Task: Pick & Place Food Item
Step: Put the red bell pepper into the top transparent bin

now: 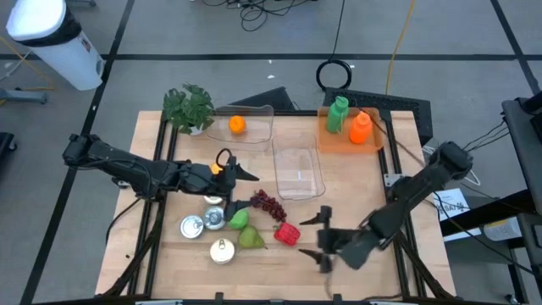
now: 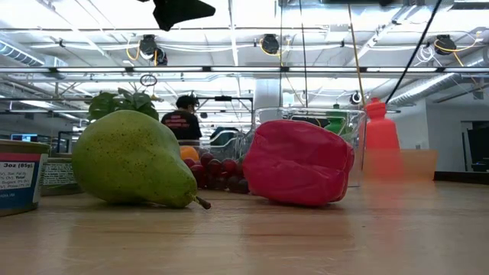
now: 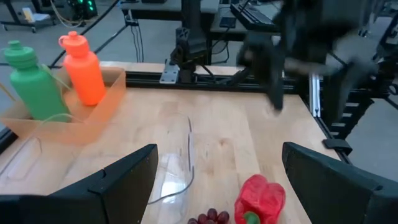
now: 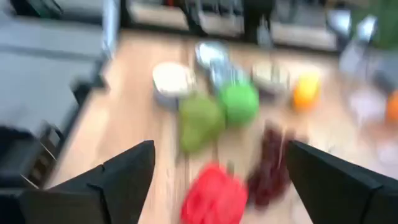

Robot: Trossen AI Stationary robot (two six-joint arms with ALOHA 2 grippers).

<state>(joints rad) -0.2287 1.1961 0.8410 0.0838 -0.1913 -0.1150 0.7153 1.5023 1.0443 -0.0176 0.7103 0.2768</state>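
High view: right gripper [image 1: 322,235], wide open and empty, beside the glossy red bell pepper [image 1: 287,233] (a careless approach could knock it away).

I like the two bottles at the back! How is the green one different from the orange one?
The green bottle is green; the orange bottle is orange. In the left wrist view the orange bottle's cap stands a bit higher than the green bottle's. From above, the green bottle sits left of the orange bottle. Both stand upright, side by side, in the same orange tray, and both have screw caps.
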